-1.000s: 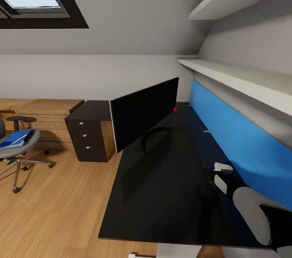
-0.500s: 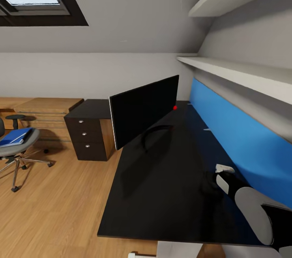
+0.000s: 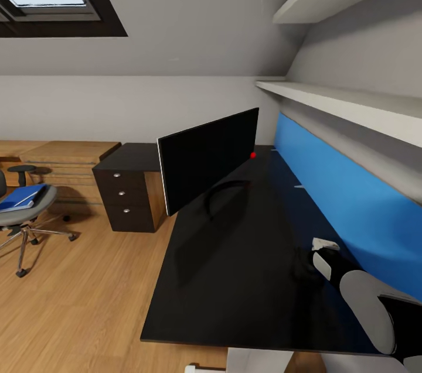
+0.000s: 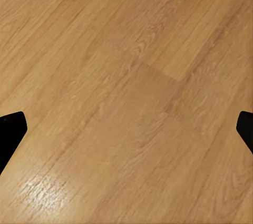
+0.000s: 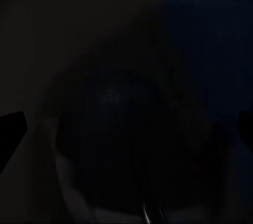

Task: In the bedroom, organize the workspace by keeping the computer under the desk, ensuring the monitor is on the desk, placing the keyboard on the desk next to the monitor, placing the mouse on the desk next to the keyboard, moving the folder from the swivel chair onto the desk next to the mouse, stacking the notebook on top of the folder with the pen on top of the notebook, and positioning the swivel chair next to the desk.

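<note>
Glossy black, the L-shaped desk [image 3: 234, 279] carries the monitor [image 3: 208, 161] at 12 o'clock, turned edge-on toward the blue wall panel [image 3: 346, 200]. At 9 o'clock, well apart, the blue folder [image 3: 22, 196] lies on the swivel chair [image 3: 23, 215], near the oak low cabinet [image 3: 64, 165]. The right gripper [image 3: 310, 264] hangs low over the desktop at 4 o'clock; whether its fingers are spread cannot be told. The left gripper [image 4: 126, 134], fingers spread wide, faces bare wood floor [image 4: 132, 76].
</note>
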### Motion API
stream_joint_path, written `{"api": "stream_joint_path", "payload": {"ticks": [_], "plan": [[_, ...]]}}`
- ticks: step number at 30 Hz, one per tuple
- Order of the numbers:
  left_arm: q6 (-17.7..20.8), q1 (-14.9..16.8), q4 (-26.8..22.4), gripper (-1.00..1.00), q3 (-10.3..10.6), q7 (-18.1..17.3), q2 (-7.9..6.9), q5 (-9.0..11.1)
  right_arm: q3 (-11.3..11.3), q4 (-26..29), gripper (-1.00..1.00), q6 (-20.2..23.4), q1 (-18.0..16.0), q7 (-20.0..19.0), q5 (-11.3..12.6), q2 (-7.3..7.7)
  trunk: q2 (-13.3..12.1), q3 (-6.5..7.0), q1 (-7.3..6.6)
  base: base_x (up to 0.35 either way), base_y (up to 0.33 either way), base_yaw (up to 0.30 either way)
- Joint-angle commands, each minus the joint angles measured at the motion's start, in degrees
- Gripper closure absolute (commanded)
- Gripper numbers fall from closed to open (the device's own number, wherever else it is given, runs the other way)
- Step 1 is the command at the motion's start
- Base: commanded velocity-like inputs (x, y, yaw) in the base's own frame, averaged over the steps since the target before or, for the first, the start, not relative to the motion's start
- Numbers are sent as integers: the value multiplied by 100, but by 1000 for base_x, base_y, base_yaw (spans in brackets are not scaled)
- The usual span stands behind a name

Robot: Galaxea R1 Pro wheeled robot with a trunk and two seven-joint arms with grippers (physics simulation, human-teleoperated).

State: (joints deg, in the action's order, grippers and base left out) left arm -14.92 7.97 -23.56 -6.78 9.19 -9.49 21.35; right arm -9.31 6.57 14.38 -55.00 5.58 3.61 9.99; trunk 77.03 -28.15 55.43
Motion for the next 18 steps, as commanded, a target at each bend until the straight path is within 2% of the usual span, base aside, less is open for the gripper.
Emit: {"api": "stream_joint_path", "payload": {"ticks": [1,15,16,18], "plan": [[-19,3,1,-100,14,4,-1,54,-10,11,-100,66,-1,20,40,-3,3,-6,0,0,0,0],[-20,4,1,-100,15,4,0,54,-10,11,-100,255,-1,22,39,-6,3,-6,0,0,0,0],[-20,3,1,-100,16,4,0,54,-10,11,100,255,-1,22,39,-6,3,-6,0,0,0,0],[-20,3,1,-100,13,4,0,54,-10,11,100,257,-1,22,39,-7,3,-6,0,0,0,0]]}}
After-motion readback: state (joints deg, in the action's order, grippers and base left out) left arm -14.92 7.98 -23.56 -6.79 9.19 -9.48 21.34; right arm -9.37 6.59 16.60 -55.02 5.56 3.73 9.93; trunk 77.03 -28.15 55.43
